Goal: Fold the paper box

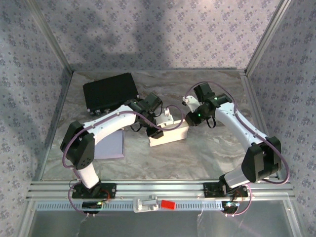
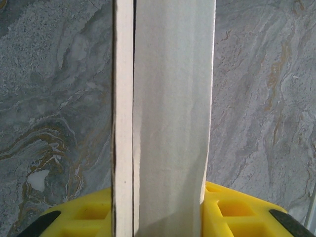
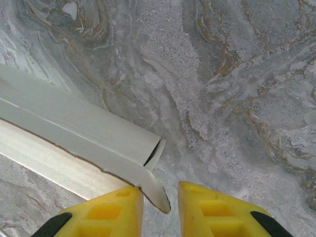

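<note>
The white paper box [image 1: 168, 134] lies in the middle of the marble table. In the left wrist view the box [image 2: 173, 123] runs straight up between the two yellow fingers [image 2: 74, 217], which press on its two sides; my left gripper [image 1: 155, 129] is shut on it at its left end. My right gripper [image 1: 188, 104] is at the box's right end. In the right wrist view a small end flap [image 3: 155, 190] of the box [image 3: 74, 123] sticks out between the yellow fingers of my right gripper [image 3: 160, 197]. The flap lies against the left finger, with a gap to the right one.
A black case [image 1: 109, 92] sits at the back left. A pale lavender sheet [image 1: 109, 144] lies under the left arm. Patterned walls and metal frame posts enclose the table. A red tag [image 1: 168, 204] rests on the front rail.
</note>
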